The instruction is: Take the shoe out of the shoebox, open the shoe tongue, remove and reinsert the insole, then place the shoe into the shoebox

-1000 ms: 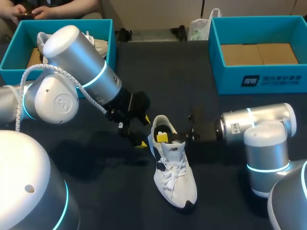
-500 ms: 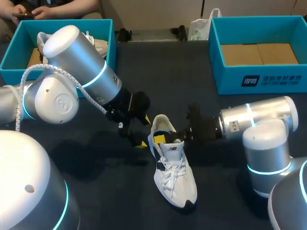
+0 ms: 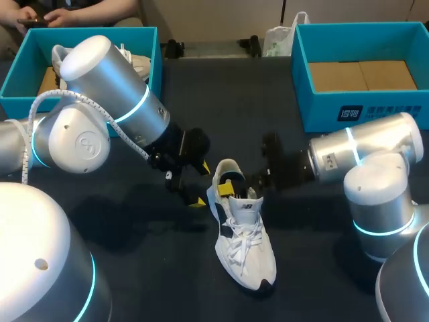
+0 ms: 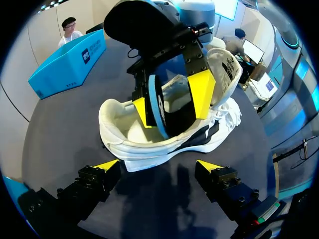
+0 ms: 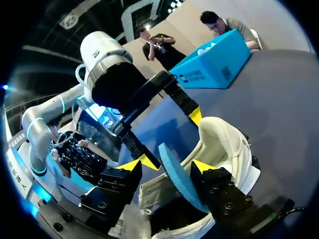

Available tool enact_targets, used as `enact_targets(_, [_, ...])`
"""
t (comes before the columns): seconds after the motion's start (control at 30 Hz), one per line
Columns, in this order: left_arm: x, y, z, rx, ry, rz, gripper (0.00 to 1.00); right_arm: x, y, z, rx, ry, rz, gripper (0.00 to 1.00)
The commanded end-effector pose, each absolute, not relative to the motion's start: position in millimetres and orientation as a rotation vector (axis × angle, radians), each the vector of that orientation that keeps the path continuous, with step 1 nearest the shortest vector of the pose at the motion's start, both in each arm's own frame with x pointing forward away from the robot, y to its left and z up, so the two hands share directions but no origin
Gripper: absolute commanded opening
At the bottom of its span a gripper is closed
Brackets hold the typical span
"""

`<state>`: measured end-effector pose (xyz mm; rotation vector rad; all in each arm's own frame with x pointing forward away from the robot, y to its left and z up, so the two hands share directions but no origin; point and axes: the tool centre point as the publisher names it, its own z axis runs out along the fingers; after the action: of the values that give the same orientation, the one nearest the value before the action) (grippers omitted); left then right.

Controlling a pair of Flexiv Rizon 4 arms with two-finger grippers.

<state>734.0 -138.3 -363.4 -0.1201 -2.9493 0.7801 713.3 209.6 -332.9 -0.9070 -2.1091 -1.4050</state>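
Dark table (image 3: 201,100) with a white shoe (image 3: 244,248) near its middle (toe toward the near edge). Far left, a teal shoebox (image 3: 13,100); far right, a second teal shoebox (image 3: 362,114).

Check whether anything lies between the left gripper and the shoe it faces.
Nothing visible does. The open left gripper faces the shoe at its heel, with only bare table between them. The right gripper comes in from the opposite side and holds the blue insole upright in the shoe's opening.
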Motion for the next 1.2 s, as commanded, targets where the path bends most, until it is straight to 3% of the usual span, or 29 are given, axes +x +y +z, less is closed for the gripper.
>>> enact_targets(0.03, [733.6,-138.5,-364.2,-0.121,-2.950,0.780,1.00,714.5,205.7,-324.0,-0.908,-2.148,-1.347,0.72])
enact_targets(0.1, [733.6,-138.5,-364.2,-0.121,-2.950,0.780,1.00,714.6,204.5,-321.6,-0.909,-2.161,-1.338,0.76])
enact_targets(0.97, [733.6,-138.5,-364.2,-0.121,-2.950,0.780,1.00,736.1,164.9,-292.4,-1.006,-2.293,-1.053,0.77])
enact_targets(1.2, [744.4,-120.2,-339.2,-0.190,-2.921,0.729,1.00,747.3,151.6,-281.8,-1.055,-2.307,-0.920,0.76])
